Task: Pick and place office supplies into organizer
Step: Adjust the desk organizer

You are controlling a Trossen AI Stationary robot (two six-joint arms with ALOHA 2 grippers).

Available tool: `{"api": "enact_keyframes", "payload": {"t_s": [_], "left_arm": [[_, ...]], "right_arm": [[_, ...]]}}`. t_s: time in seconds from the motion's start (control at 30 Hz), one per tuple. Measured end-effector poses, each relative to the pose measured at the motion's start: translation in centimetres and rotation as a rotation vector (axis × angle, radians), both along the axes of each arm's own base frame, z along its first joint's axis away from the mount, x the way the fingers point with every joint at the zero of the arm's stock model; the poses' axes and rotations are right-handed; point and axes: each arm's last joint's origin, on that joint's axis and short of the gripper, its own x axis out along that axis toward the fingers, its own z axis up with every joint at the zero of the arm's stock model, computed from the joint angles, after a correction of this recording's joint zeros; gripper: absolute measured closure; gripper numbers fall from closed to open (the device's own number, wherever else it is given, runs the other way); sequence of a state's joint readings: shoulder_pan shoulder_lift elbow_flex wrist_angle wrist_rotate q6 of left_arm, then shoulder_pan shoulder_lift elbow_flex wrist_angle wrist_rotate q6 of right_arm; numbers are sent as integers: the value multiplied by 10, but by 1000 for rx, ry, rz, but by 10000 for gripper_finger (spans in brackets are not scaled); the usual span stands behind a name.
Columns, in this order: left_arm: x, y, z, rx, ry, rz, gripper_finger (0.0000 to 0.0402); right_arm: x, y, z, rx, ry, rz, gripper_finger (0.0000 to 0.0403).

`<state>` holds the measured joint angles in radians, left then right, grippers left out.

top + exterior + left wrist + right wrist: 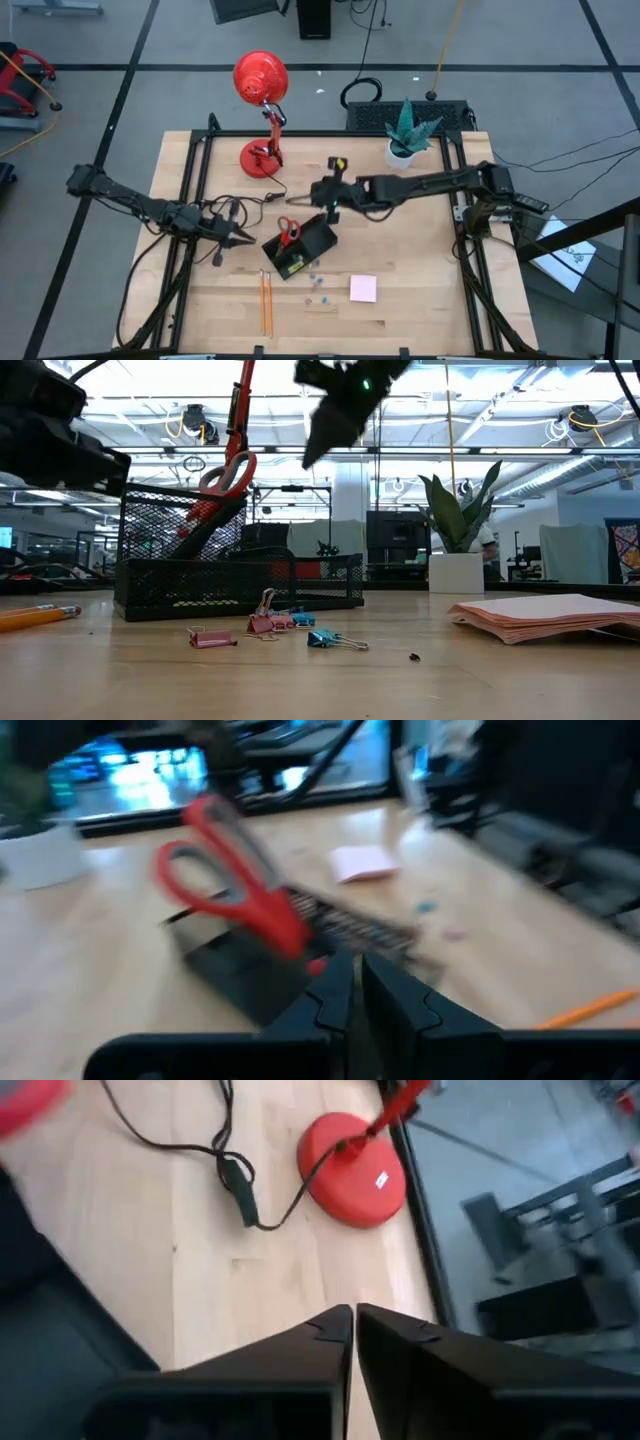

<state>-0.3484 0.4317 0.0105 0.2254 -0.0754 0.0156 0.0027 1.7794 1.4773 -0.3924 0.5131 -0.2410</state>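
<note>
Both jaws shut empty; pencils on table are light, stiff, roll easily — pinch mid-shaft.

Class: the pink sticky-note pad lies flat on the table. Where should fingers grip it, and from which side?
Grip the pink sticky-note pad across two opposite edges, coming straight down from above. It lies flat and thin with bare table around it, so only the edges probably offer a hold.

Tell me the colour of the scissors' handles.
Red; the scissors show best in the left wrist view, standing in the organizer.
</note>
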Motion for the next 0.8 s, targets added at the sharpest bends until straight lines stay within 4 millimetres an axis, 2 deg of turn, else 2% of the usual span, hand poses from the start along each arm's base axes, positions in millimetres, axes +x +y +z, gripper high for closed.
{"api": "enact_keyframes", "payload": {"t_s": [0.2,0.4,0.63,0.8], "left_arm": [[-3,-11,4,-103,-11,-110,371],[-5,-22,1,-128,29,-151,371],[-2,-26,0,-109,20,-120,371],[-2,-26,-1,-101,28,-105,371]], "right_arm": [[-19,-41,-28,212,-89,45,400],[-26,-65,-66,334,-58,69,402],[-21,-69,-93,431,-24,165,402],[-15,-64,-103,483,-29,248,402]]}}
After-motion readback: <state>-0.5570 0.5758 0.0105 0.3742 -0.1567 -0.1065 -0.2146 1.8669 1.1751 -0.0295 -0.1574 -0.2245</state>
